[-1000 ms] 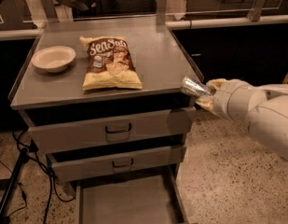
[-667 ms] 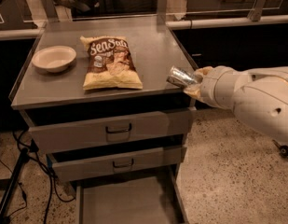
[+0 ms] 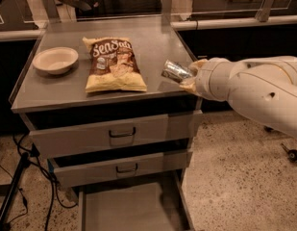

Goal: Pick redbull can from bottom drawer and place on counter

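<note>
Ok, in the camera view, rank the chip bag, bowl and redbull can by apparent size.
Largest: chip bag
Then: bowl
Smallest: redbull can, held in the gripper at the right edge of the counter.

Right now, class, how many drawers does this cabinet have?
3. The top drawer sits under the counter, the middle drawer below it, the bottom drawer pulled open lowest. The gripper holds the redbull can over the counter's right edge.

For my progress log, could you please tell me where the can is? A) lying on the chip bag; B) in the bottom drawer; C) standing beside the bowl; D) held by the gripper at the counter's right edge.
D: the gripper holds the can tilted over the counter's right edge.
</note>
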Controlling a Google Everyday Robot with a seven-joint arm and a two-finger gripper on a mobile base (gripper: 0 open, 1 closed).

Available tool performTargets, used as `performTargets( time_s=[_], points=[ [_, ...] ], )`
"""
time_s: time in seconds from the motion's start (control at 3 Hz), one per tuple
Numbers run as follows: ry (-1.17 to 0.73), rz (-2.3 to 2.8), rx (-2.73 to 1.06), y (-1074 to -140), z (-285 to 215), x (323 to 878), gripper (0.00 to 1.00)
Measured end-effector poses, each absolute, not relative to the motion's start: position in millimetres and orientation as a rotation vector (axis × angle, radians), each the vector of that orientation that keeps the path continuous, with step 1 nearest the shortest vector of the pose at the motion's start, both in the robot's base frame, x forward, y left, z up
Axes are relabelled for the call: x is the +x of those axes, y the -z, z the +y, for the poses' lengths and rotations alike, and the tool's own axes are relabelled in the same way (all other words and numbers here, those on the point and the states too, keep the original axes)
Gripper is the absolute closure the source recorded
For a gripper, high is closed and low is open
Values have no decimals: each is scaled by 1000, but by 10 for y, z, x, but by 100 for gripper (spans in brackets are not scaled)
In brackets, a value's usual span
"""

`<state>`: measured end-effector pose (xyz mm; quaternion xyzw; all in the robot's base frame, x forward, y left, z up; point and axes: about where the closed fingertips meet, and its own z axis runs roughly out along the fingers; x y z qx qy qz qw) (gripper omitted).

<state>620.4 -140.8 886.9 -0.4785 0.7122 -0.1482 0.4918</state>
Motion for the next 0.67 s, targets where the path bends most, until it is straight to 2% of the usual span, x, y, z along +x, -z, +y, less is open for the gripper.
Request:
performTargets(
  time_s=[0.33, 0.67],
  points=[
    [383, 1757, -1125, -8828, -1575, 6411, 100],
    [406, 1777, -1085, -8850, -1652, 6986, 100]
  ],
)
